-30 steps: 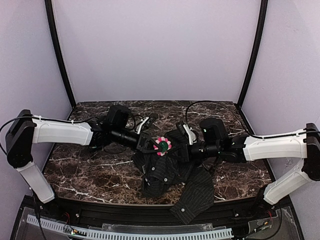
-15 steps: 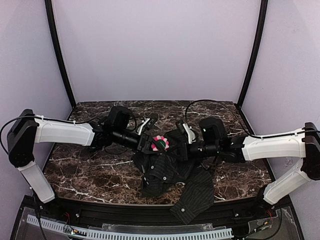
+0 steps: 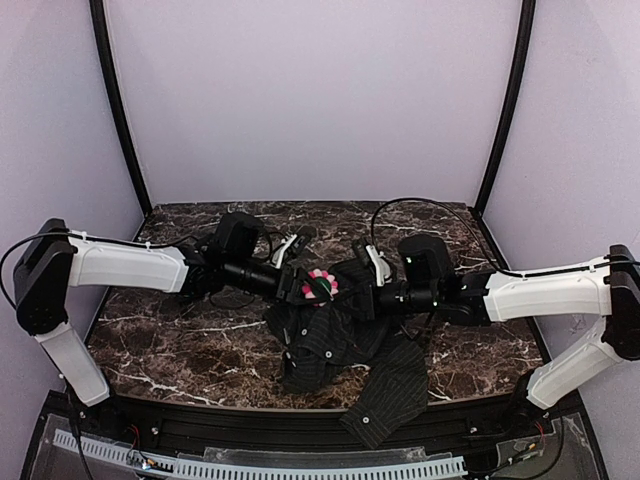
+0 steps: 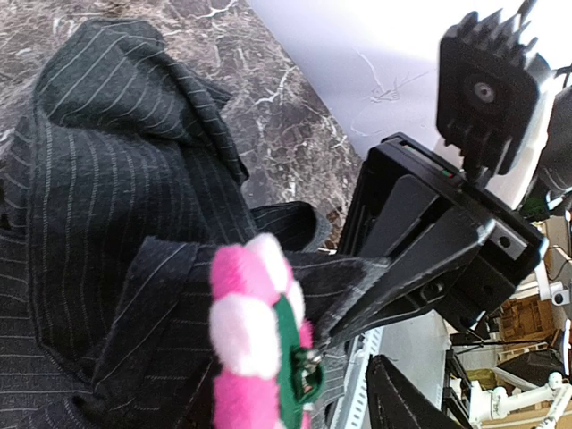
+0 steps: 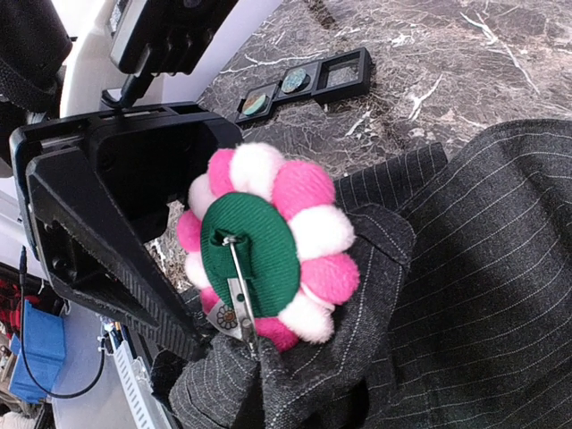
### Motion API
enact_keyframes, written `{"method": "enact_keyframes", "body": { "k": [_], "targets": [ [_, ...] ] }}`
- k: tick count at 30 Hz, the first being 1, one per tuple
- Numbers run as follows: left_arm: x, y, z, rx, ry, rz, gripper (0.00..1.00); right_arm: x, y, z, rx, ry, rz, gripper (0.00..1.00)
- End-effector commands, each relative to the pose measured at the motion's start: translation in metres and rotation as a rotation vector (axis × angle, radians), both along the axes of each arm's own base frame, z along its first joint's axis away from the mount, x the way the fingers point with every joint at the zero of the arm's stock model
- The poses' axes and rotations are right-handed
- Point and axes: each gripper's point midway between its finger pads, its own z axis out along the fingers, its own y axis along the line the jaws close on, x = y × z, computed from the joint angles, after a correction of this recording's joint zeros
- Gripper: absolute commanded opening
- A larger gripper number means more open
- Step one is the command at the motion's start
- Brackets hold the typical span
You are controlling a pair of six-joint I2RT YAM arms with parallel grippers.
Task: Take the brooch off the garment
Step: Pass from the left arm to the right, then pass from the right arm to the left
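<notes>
Right fingers (image 4: pixel 402 268) pinch the garment (image 5: pixel 483 232) just beside the pink brooch (image 5: pixel 268 241), while the left fingers' (image 5: pixel 98 259) opening cannot be told, and pulling against a clasped pin may tear the cloth.

Left gripper (image 3: pixel 299 286) and right gripper (image 3: pixel 361 297) face each other closely, reaching inward, held low.

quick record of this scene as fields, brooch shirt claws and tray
brooch: pink-and-white pompom flower brooch, green felt back and metal pin facing the right wrist camera
garment: dark pinstriped shirt, crumpled on marble table, bunched below the brooch
left claw: beside the brooch, grip unclear
right claw: at fabric by the brooch, grip unclear
tray: black three-compartment tray, apart from the shirt
</notes>
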Motion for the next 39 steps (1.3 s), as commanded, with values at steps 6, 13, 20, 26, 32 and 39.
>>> {"method": "enact_keyframes", "body": {
  "k": [6,13,20,26,32,39],
  "targets": [
    [0.007,0.011,0.014,-0.004,-0.038,0.078,0.49,0.005,0.006,0.013,0.025,-0.036,-0.022,0.0],
    [0.006,0.008,0.017,-0.031,-0.026,0.075,0.34,0.006,0.005,0.012,0.008,-0.042,-0.031,0.0],
    [0.004,0.003,0.014,-0.052,0.011,0.057,0.28,0.009,0.007,0.014,-0.003,-0.056,-0.051,0.0],
    [0.003,0.0,0.012,-0.064,0.033,0.049,0.22,0.011,0.009,0.012,-0.022,-0.064,-0.057,0.0],
    [0.003,0.0,0.01,-0.066,0.042,0.05,0.11,0.012,0.011,0.011,-0.033,-0.074,-0.059,0.0],
    [0.002,0.0,0.01,-0.068,0.041,0.043,0.01,0.004,0.008,0.022,-0.012,-0.1,-0.025,0.04]
  ]
}}
